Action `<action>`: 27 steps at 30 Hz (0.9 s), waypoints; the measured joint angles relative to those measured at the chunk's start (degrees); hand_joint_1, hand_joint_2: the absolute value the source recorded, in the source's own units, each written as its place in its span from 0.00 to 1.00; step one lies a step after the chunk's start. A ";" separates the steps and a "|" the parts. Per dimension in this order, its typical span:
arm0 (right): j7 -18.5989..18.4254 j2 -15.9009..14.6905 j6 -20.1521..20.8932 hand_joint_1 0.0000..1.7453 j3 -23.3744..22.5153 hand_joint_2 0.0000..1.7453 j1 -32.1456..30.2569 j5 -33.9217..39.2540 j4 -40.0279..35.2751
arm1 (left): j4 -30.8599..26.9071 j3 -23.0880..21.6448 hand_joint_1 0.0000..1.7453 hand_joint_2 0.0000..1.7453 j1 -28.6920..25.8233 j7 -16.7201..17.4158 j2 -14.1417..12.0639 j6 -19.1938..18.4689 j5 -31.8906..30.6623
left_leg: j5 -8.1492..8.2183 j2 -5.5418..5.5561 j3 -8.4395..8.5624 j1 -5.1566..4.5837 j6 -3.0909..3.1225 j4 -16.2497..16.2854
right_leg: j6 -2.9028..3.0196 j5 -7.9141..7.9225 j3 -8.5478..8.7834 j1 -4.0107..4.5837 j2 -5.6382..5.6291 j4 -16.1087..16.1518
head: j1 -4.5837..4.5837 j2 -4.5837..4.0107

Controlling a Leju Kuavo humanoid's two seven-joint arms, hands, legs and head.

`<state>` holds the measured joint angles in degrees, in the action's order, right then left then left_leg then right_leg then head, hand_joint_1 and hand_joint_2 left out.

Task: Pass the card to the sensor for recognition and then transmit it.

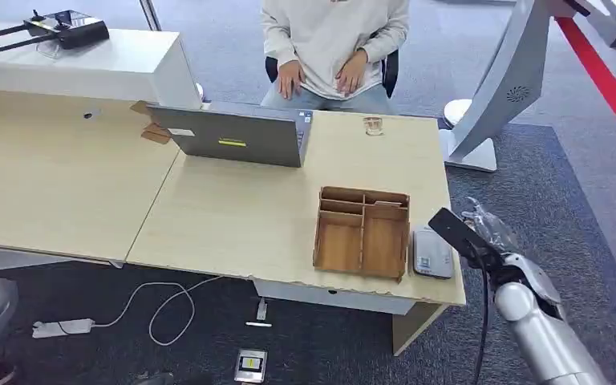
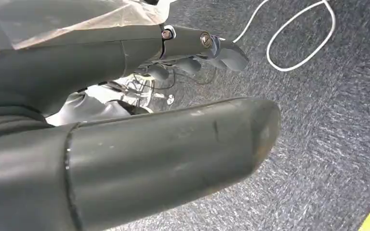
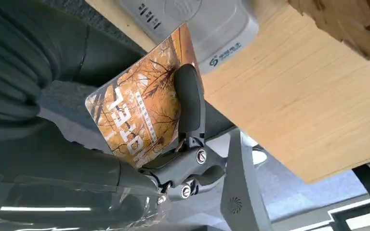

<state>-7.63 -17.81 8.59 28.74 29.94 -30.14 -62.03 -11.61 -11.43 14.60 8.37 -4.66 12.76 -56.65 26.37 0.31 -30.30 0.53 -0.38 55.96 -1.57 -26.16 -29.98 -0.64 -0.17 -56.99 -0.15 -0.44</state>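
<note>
The right hand (image 3: 173,144) pinches the orange card (image 3: 139,115) flat, just beside the grey card reader (image 1: 432,253) at the table's five o'clock corner, presumably ready for scanning. I cannot tell how the left hand's (image 2: 192,53) fingers lie.

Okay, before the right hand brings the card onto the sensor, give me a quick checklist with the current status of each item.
1. Card held: ok. The right hand holds the card, with a finger lying across its printed face.
2. Card at the sensor: not ok. The card sits just off the table edge, beside the sensor, not over it.
3. Sensor top free: ok. Nothing rests on it.
4. Wooden tray out of the path: ok. It stands on the far side of the sensor from the hand.
5. Left hand out of the way: ok. It hangs over the carpet, holding nothing.
6. Sensor powered: cannot tell.
</note>
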 joint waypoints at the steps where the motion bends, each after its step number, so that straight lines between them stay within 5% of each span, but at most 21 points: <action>1: 0.00 0.09 0.11 1.00 0.11 1.00 -0.05 -0.04 -0.11 | 0.00 0.00 0.00 0.00 0.00 0.02 0.00 0.00 0.00 | 0.00 0.00 0.00 0.00 0.00 0.00 | 0.00 0.00 0.00 0.00 0.00 0.00 | 0.00 0.00; 27: 4.33 6.41 -2.10 1.00 4.81 1.00 2.08 -3.30 6.20 | -0.09 -0.07 0.00 0.00 0.57 0.83 0.50 -0.76 0.09 | 0.00 0.00 -0.02 0.01 0.00 0.00 | 0.00 0.00 0.00 0.02 0.00 0.00 | 0.00 0.00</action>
<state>-3.30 -11.41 6.49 33.55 32.03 -33.44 -55.83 -11.69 -11.50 15.17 9.20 -4.15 12.00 -56.57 26.37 0.31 -30.32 0.54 -0.38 55.96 -1.57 -26.16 -29.99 -0.62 -0.17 -56.99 -0.15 -0.44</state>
